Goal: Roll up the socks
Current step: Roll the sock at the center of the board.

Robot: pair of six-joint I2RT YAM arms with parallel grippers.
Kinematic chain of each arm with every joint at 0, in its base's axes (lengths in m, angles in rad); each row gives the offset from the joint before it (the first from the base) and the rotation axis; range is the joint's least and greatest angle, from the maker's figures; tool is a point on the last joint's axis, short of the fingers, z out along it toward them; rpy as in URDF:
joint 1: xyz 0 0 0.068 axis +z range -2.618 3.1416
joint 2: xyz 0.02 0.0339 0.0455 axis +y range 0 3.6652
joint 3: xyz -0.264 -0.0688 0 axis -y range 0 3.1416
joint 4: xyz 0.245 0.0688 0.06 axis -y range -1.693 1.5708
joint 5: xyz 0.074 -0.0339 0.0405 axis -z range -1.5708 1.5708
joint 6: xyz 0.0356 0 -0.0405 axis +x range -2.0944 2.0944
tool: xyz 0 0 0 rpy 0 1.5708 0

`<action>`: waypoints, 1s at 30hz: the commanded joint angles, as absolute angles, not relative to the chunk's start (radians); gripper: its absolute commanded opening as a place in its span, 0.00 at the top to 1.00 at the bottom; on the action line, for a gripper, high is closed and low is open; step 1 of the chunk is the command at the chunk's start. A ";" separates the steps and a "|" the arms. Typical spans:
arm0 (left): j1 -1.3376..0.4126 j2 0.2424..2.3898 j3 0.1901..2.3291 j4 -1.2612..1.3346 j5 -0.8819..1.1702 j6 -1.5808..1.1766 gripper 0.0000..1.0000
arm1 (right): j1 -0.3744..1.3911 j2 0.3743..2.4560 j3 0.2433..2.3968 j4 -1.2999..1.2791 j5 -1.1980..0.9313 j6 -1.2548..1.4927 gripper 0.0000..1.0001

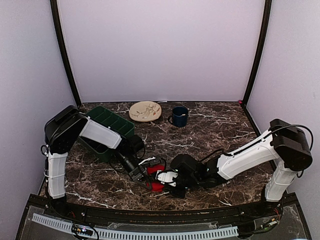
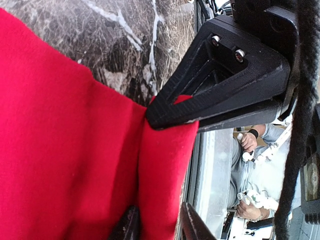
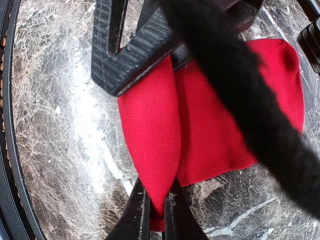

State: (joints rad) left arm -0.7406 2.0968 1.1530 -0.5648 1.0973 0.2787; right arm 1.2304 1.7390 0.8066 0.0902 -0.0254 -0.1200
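- The right gripper (image 3: 156, 207) is squeezed tight on a raised fold of the small bright red fabric socks (image 3: 220, 115). Only cloth sits between its two fingers.
- The left gripper (image 2: 160, 227) has the other end of that fold between its fingers. They are a bit apart and press on thick cloth.
- The socks lie on the dark marble tabletop (image 3: 55, 150), just on the near side of the dark green plastic bin (image 1: 107, 125), toward the robot.
- I think the roll is only starting. To do it well, both grippers should turn the fold over together, at the same speed, so the roll comes out even.
- Hold the cloth low. Pulling up or apart could make it slip out.
- The two grippers are very near each other, so mind they do not bump.
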 commanded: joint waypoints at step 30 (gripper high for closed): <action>-0.635 1.809 0.929 -0.140 0.899 -0.055 0.69 | 1.239 1.804 0.921 0.000 -0.093 -0.170 1.00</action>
State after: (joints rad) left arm -0.6392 1.8668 0.9558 -0.2451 0.9150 0.0025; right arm 1.2304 1.7874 0.8886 0.0166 -0.0628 -0.1669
